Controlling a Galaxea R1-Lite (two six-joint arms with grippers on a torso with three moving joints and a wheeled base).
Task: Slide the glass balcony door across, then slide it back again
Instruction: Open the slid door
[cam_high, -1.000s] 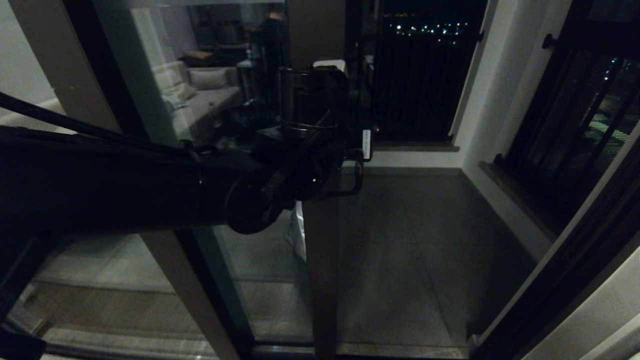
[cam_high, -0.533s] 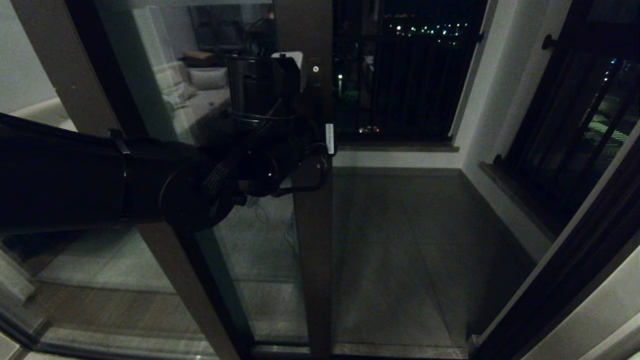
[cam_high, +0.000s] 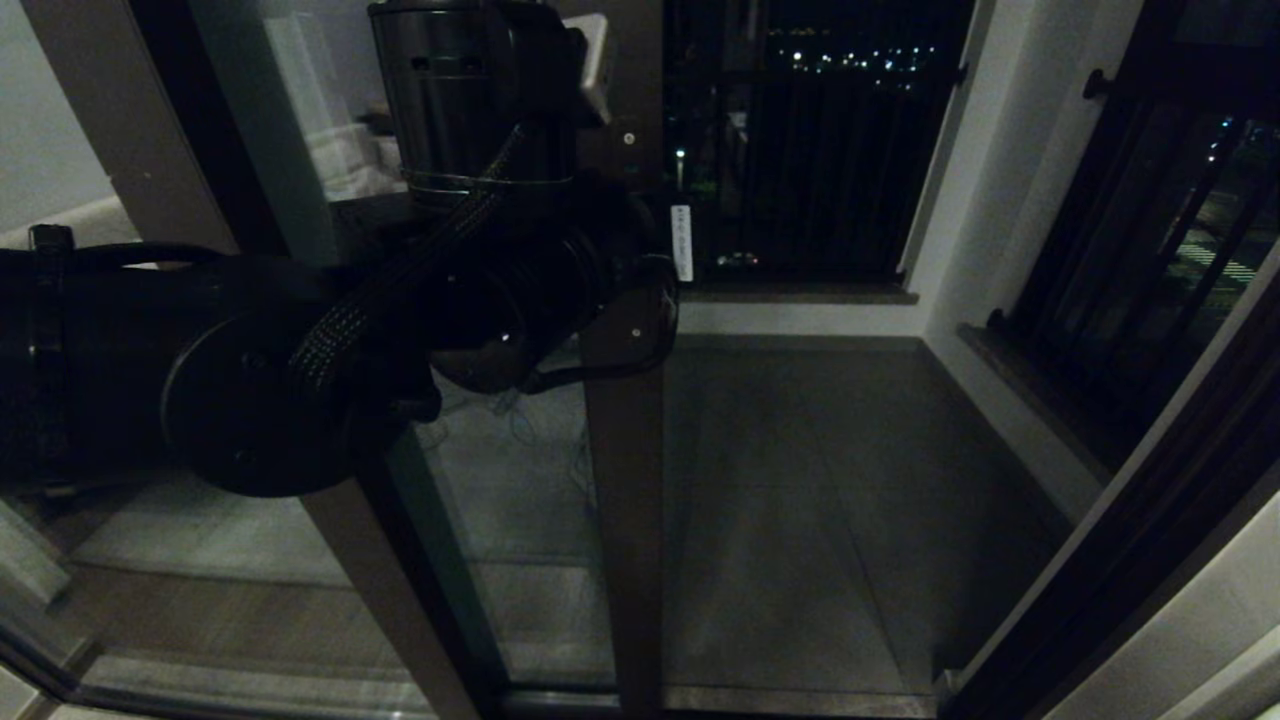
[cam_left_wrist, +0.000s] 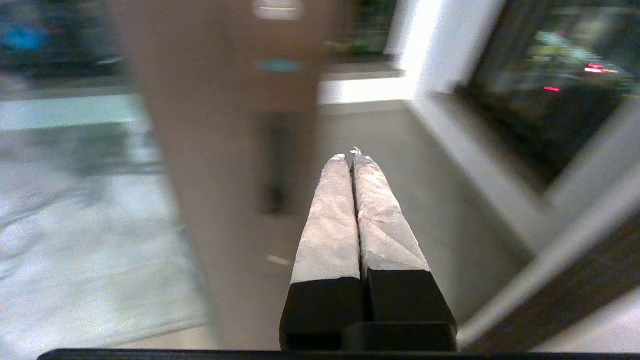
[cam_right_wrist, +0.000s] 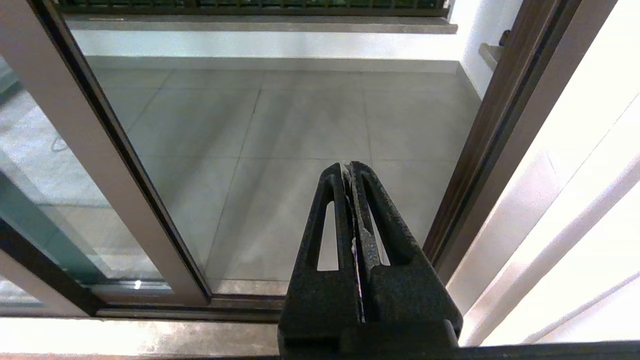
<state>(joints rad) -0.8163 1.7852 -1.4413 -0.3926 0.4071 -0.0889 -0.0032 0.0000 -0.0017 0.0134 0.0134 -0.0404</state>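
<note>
Centrally, I see the glass balcony door standing partly across the opening, its dark brown stile upright between the glazed side on my left and the open doorway on my right. My left hand is raised in front of that stile, its two pale padded fingers pressed together and holding nothing; their tips lie just beside the narrow black slot handle, on the doorway side, apart from it. Beyond the doorway lies the tiled balcony floor, closed off by the black-barred railing. My right hand hangs parked low before the threshold, fingers likewise pressed together, empty, pointing at the floor tiles.
</note>
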